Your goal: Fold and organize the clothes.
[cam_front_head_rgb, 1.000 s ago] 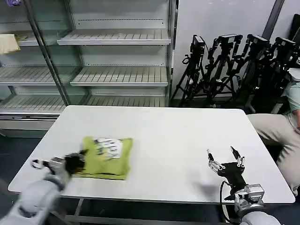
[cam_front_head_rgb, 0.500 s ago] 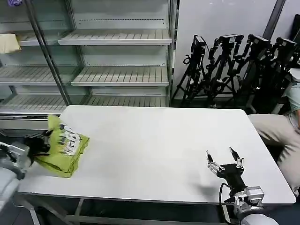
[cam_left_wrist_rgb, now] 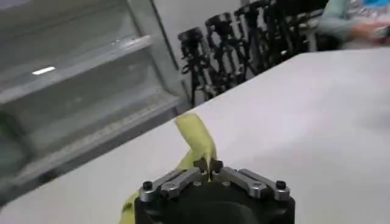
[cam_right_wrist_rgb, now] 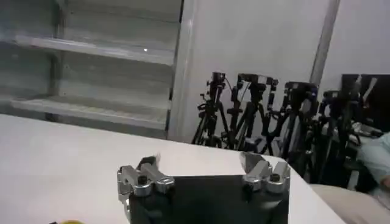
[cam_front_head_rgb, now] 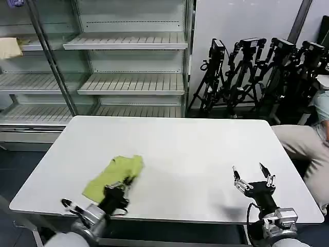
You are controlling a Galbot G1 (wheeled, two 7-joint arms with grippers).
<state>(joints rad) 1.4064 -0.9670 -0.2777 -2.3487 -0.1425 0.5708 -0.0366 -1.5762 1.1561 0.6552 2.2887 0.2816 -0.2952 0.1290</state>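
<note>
The clothes, a lime yellow-green T-shirt [cam_front_head_rgb: 114,175], hang from my raised left gripper above the white table [cam_front_head_rgb: 180,149] near its front left edge. My left gripper [cam_front_head_rgb: 117,191] is shut on the shirt's near edge; in the left wrist view a fold of the yellow-green fabric [cam_left_wrist_rgb: 196,137] rises from between the pinched left gripper [cam_left_wrist_rgb: 210,168]. My right gripper [cam_front_head_rgb: 253,176] hovers open above the table's front right part, with nothing between its fingers. In the right wrist view the right gripper [cam_right_wrist_rgb: 203,163] stands spread wide over bare tabletop.
Metal shelving [cam_front_head_rgb: 128,77] stands behind the table, with a pale cream cloth [cam_front_head_rgb: 9,47] on an upper left shelf. Black tripods [cam_front_head_rgb: 257,72] stand at the back right. A seated person [cam_front_head_rgb: 308,139] is at the right edge.
The shirt was dragged to the table's left edge and lifted, then brought back toward the front left. My left gripper moved with it, holding on. The right gripper shifted slightly right.
</note>
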